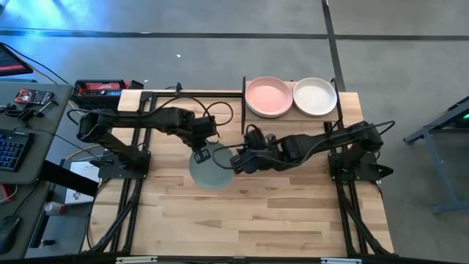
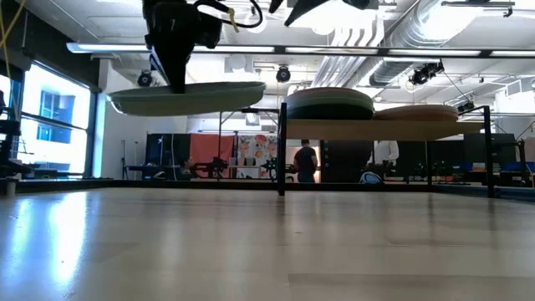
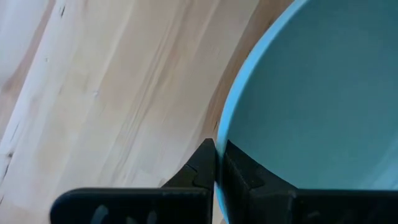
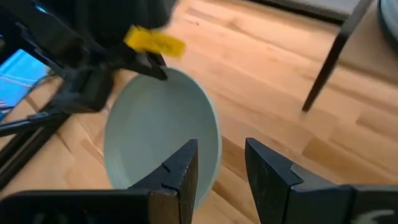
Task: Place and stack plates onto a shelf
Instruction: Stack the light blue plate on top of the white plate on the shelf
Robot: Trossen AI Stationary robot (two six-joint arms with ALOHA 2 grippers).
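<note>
Near the middle of the table [image 1: 256,213], the bare wood lies under a mint green plate [image 1: 210,169] held clear of the surface, as the low view shows it hanging level in the air. The left claw [image 3: 216,163] is clamped shut on that plate's rim, fingers pinching either side of the edge. Just beside it, the right claw [image 4: 221,168] stands with its fingers spread apart, lined up with the plate's opposite rim but holding nothing; one finger sits over the rim, the other off it. This looks like a handover in the air, the plate passing from left arm to right so it can reach the shelf. The next move probably calls for the right claw to slide on around the rim and close just after the left lets go, keeping the plate level. Farther back stands the shelf [image 1: 253,115], carrying a salmon pink plate [image 1: 268,96] and, just beside it, a cream plate [image 1: 315,96], each seemingly topping a stack.
</note>
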